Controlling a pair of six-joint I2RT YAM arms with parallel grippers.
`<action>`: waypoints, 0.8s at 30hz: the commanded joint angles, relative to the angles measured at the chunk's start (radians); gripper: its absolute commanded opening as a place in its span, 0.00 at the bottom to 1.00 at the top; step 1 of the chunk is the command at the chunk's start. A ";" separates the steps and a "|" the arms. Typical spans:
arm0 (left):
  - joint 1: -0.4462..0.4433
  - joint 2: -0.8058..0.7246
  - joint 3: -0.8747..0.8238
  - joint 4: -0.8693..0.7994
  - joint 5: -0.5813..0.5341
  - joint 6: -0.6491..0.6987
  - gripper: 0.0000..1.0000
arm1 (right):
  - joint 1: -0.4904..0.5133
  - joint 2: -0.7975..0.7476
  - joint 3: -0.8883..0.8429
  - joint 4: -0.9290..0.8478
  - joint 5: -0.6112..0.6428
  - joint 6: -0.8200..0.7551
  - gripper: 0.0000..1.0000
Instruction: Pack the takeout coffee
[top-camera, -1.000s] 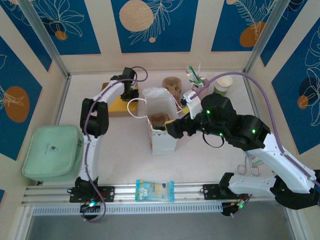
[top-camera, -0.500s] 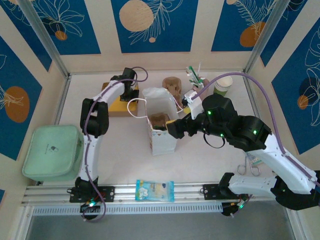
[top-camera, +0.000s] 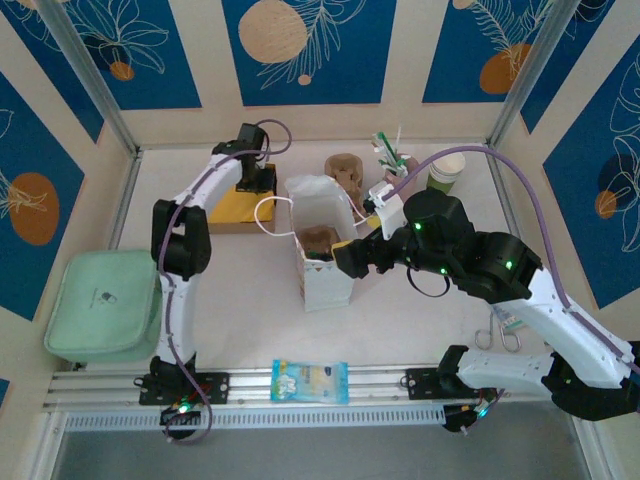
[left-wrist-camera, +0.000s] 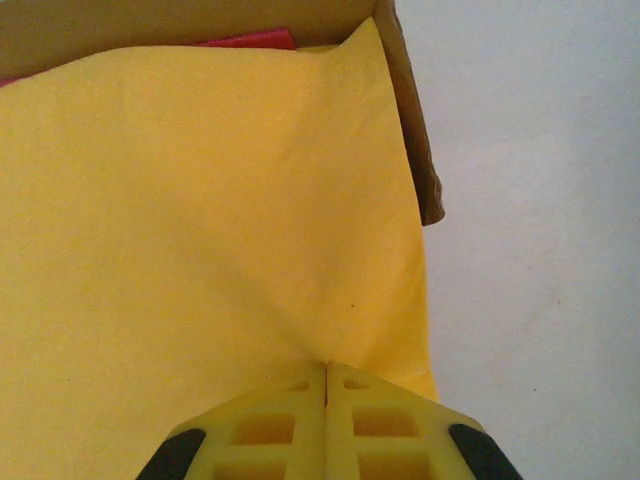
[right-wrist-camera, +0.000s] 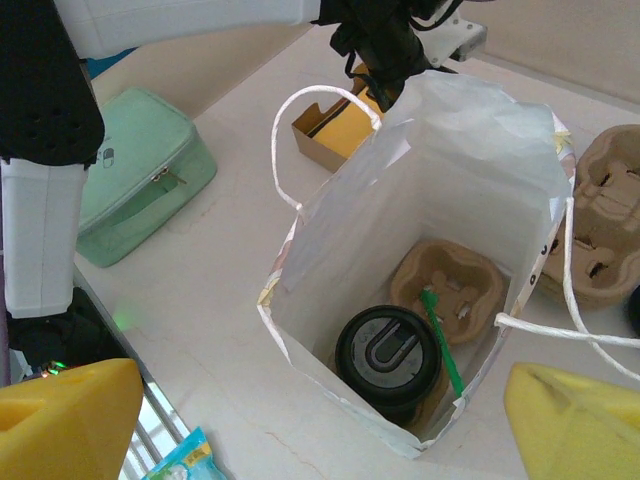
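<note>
- Pinching the yellow napkin (left-wrist-camera: 200, 220) in the cardboard box (left-wrist-camera: 415, 130), the left gripper (left-wrist-camera: 326, 372) has its fingers pressed together on it.
- Right gripper (right-wrist-camera: 315, 385) hangs spread wide over the white paper bag (right-wrist-camera: 380, 200), which holds a cup carrier (right-wrist-camera: 450, 280) and a black-lidded cup (right-wrist-camera: 388, 350).
- Takeout coffee (top-camera: 447, 170) stands inside the bag, so I'd say it's already packed.

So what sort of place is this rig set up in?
Most likely a mock takeout packing counter inside a robot test cell: a white paper bag with a cardboard cup carrier and the takeout coffee inside, a white table, a yellow napkin, and printed blue panels walling it in.
</note>
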 joint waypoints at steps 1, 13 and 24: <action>0.016 -0.033 0.025 -0.031 0.016 0.017 0.00 | 0.007 -0.014 -0.004 0.007 0.008 -0.001 0.94; 0.092 -0.013 0.028 -0.044 0.229 0.010 0.00 | 0.007 0.003 -0.006 0.007 0.007 -0.010 0.94; 0.152 0.023 0.026 -0.055 0.386 0.001 0.05 | 0.006 0.008 -0.010 0.010 0.005 -0.011 0.94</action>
